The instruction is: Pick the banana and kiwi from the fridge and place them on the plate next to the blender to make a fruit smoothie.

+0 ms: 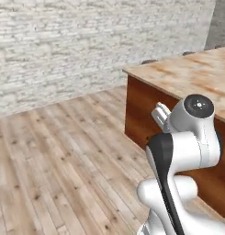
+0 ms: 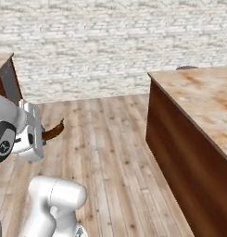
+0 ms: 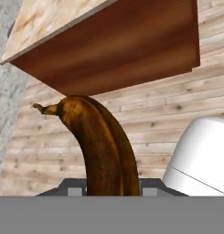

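The banana, dark brown and curved, rises from between my fingers in the hand view, its stem end pointing up and left. From the right base view its tip sticks out to the right of my gripper, which hangs above the wooden floor. My gripper is shut on the banana, which sits between both fingertips. The hand also peeks out behind the arm's elbow in the left base view. The kiwi, fridge, plate and blender are out of view.
A marble-topped island counter with dark brown sides stands to the right. A plank floor runs to a white brick wall. Another counter's corner sits at the far left.
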